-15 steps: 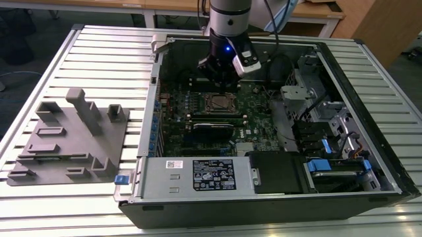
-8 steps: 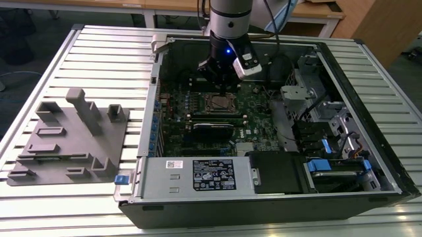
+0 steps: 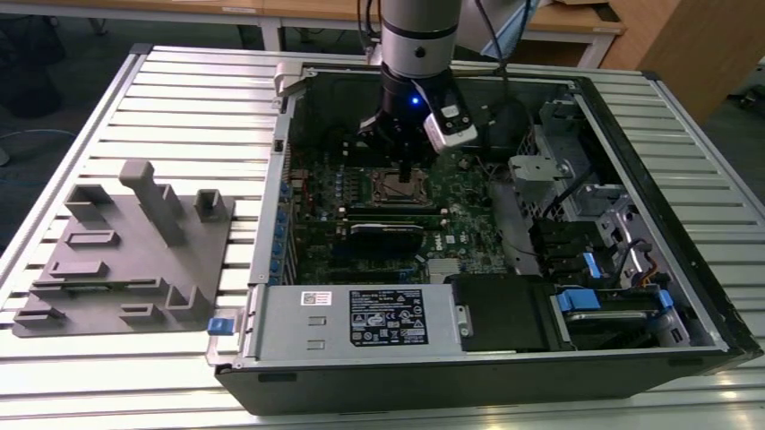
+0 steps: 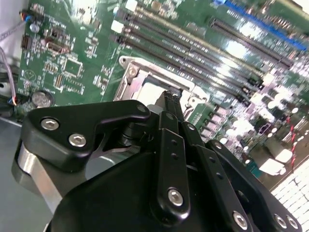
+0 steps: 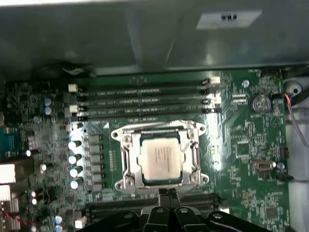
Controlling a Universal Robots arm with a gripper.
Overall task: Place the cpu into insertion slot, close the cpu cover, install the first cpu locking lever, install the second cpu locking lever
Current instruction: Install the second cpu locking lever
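Inside the open computer case (image 3: 669,224) on the slatted counter (image 3: 192,98), the exterior view shows the arm reaching straight down, its gripper (image 3: 408,167) hanging just over the insertion slot (image 3: 402,187) on the green motherboard (image 3: 358,237); well away from the gripper, toward the exterior view's left, a grey fixture tray (image 3: 125,260) lies on the counter beside the case. From the second wrist view, the gripper (image 4: 170,96) appears as black linkages converging to a narrow tip, the fingers drawn together with nothing seen between them, and just beyond that tip lies the silvery edge of the cpu cover (image 4: 133,77), with long black memory slots (image 4: 203,53) farther out. From the first wrist view, the gripper (image 5: 166,192) sits at the near edge of the insertion slot (image 5: 126,162), its tip just beside the frame; whether it touches cannot be told. The cpu (image 5: 161,158) lies flat in the slot, and the cpu cover (image 5: 145,131) frames it, its cut-out centre leaving the pale metallic top exposed.
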